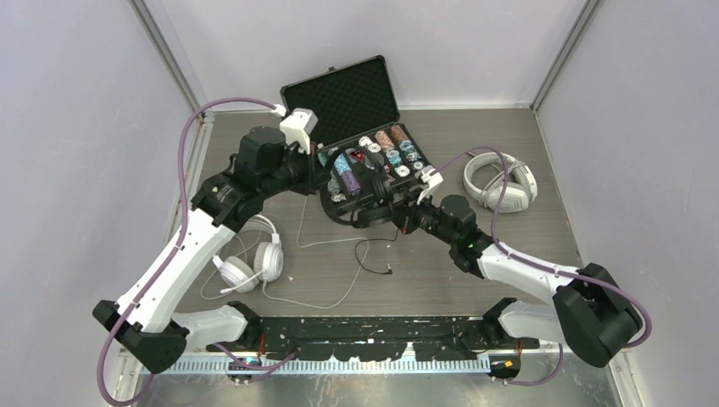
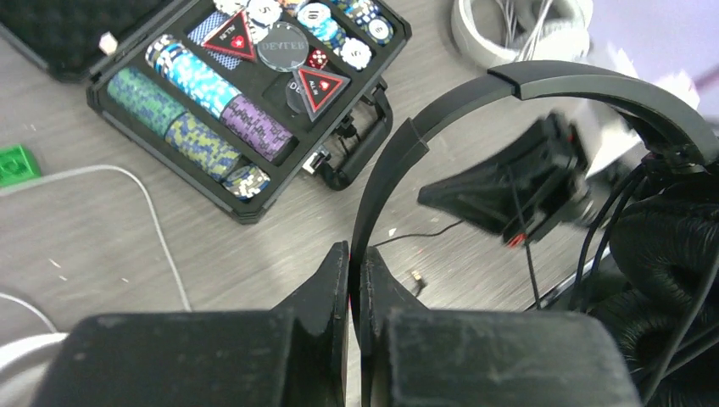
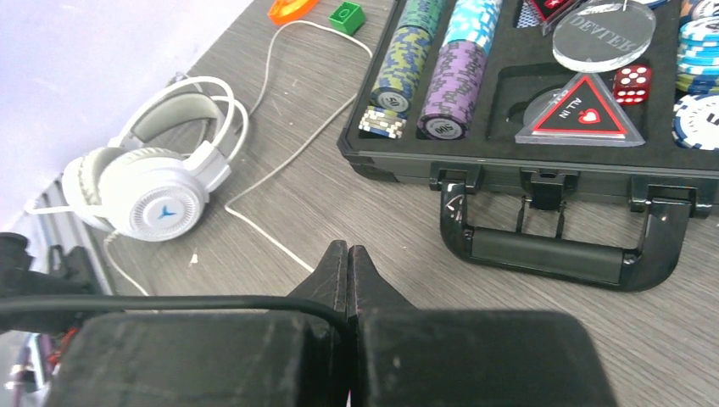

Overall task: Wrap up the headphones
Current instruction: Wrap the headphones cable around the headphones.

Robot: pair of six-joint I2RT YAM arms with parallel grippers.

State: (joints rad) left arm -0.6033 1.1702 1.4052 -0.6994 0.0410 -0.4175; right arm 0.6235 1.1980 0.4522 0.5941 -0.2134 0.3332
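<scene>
Open black foam-lined case [image 1: 339, 97] at twelve o'clock holds striped poker chips [image 1: 386, 148] and red dice [image 3: 632, 85]. Grey wood-grain table [image 1: 475, 254], pale walls [image 1: 76, 127]. Left claw [image 2: 354, 280] clamps slim black headphones [image 2: 543, 85]; right claw [image 3: 348, 263] pinches black cord [image 3: 169, 301].

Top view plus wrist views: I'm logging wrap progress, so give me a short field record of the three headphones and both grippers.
black headphones: held up between the arms
left gripper: shut on the headband
right gripper: shut on the black cord
white headphones with mic: on the table, near left, cord loose
white-grey headphones: on the table, far right
chip case: open, behind the grippers
</scene>
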